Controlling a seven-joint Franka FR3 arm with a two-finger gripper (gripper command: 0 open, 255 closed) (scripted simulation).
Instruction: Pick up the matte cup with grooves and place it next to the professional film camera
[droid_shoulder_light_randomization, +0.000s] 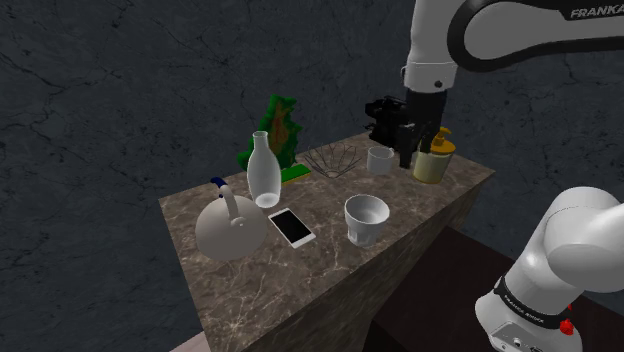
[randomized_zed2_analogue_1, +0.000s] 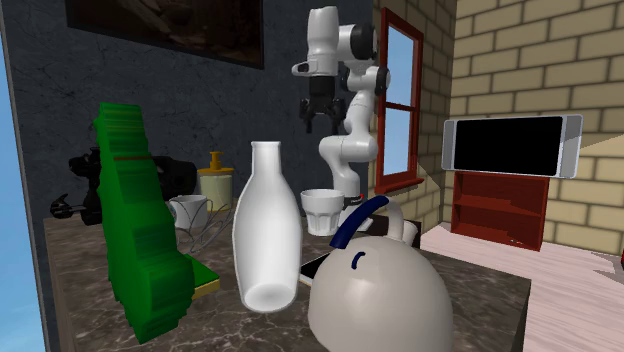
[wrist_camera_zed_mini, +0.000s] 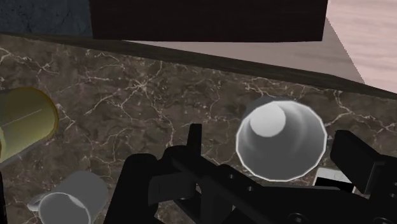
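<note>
Marble counter (droid_shoulder_light_randomization: 330, 295), grooved cup (droid_shoulder_light_randomization: 366, 219), camera (droid_shoulder_light_randomization: 381, 113), kettle (droid_shoulder_light_randomization: 232, 233), bottle (droid_shoulder_light_randomization: 263, 172)

White lettering "FRANKA" (droid_shoulder_light_randomization: 596, 13), cut off at the picture's edge, on a dark band on the arm's white upper link (droid_shoulder_light_randomization: 520, 22), small print on the base band (droid_shoulder_light_randomization: 522, 303), unreadable.

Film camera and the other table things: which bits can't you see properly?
Film camera: in the shoulder view the gripper overlaps one side; in the second exterior view the green object hides its middle.
Phone: in the second exterior view, almost all behind the white bottle and the kettle.
Yellow dispenser: in the wrist view, cut off by the picture's edge.
</note>
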